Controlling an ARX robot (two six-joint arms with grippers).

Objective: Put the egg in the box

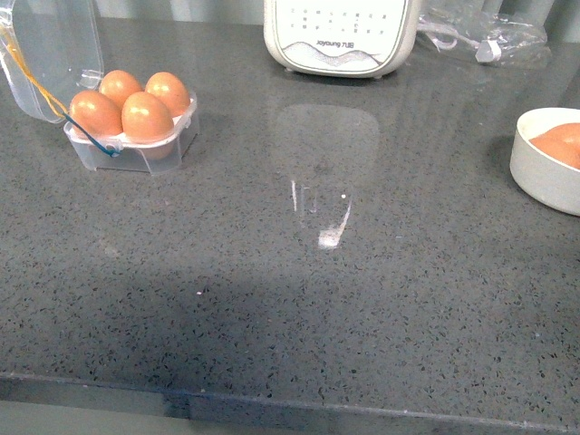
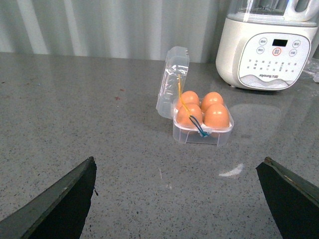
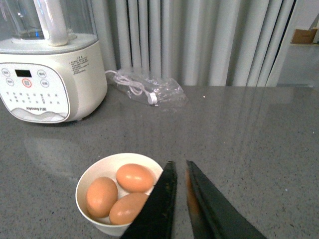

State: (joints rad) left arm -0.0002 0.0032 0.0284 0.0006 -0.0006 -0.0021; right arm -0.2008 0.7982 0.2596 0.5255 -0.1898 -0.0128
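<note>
Colleague: Where is the egg, and where is the box?

Operator: From my front camera, the box (image 1: 136, 159) sits at the far left of the grey bench (image 1: 299, 308). Its clear lid (image 1: 50, 45) stands open behind it. All four cups hold a brown egg. I take the egg (image 1: 147, 116) to be one of these, at the near right, but the four look alike and I cannot tell which.

Colleague: What are the arms doing?

Operator: Neither arm shows in the front camera. In the left wrist camera, my left gripper (image 2: 179, 162) is spread wide and holds nothing, with the box well ahead of it. In the right wrist camera, my right gripper (image 3: 180, 163) is pinched to a thin slit. I see nothing held in it. It hangs just beside the white bowl (image 3: 119, 158) at the right, which holds three spare eggs (image 3: 134, 178).

Colleague: So which step is this?

Operator: I judge the placing done, because no cup is free. The next move, if any, calls for keeping both arms clear of the box. Shutting the lid would need a gentle push from behind it.
</note>
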